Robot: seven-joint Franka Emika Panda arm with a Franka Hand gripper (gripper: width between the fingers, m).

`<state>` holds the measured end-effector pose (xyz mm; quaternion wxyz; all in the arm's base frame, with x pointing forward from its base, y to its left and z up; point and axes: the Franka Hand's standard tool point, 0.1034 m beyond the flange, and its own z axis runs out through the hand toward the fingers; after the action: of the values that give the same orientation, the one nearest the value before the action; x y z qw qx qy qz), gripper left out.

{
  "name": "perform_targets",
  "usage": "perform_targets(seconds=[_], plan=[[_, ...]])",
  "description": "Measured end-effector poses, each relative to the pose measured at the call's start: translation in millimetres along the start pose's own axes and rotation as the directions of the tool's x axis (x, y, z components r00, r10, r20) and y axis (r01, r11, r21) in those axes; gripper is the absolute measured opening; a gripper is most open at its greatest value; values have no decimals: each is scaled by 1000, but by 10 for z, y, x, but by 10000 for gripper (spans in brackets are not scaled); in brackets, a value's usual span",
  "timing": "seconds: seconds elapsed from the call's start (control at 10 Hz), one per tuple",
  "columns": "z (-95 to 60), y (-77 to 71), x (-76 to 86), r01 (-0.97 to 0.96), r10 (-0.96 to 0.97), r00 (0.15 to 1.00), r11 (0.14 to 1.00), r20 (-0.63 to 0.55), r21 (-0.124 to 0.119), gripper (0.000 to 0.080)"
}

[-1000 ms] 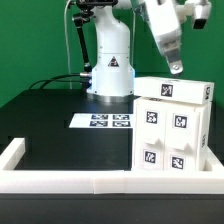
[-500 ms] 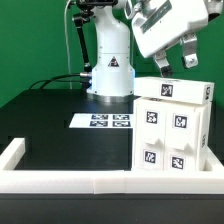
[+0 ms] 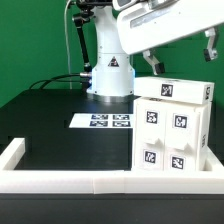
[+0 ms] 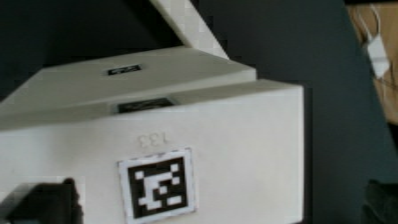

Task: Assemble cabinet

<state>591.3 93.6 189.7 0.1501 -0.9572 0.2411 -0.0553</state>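
Observation:
The white cabinet (image 3: pixel 172 125) stands at the exterior view's right, a boxy stack of white pieces with several marker tags on its front and top. My gripper (image 3: pixel 184 55) hovers just above its top, turned broadside, jaws wide apart and empty. One finger (image 3: pixel 156 63) hangs near the cabinet's back left corner and the other (image 3: pixel 212 48) near its right edge. In the wrist view the cabinet's top (image 4: pixel 196 130) fills the picture with a tag (image 4: pixel 157 185) on it. My gripper (image 4: pixel 205 205) straddles it, with a dark finger (image 4: pixel 45 200) showing at each side edge.
The marker board (image 3: pixel 103 121) lies flat on the black table in front of the robot's base (image 3: pixel 110 65). A low white border frame (image 3: pixel 60 180) runs along the table's front and left sides.
The gripper has swung from pointing down over the cabinet's back to lying broadside above its top, with the fingers now spread across the cabinet's width. The cabinet has not moved.

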Motion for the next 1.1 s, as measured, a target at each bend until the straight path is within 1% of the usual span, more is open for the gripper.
perform_targets(seconds=[0.1, 0.2, 0.5, 0.6, 0.8, 1.0, 1.1], plan=[[20, -10, -26, 180, -179, 983, 983, 36, -20, 797], [18, -12, -6, 218, -217, 976, 976, 30, -18, 797], [21, 2, -1, 433, -432, 901, 901, 34, -11, 797], [27, 22, 14, 589, -587, 808, 808, 53, -25, 797], [56, 24, 88, 777, -772, 629, 628, 97, -39, 797], [83, 106, 150, 876, -870, 481, 481, 113, -24, 797], [84, 130, 167, 880, -873, 475, 475, 114, -24, 797]])
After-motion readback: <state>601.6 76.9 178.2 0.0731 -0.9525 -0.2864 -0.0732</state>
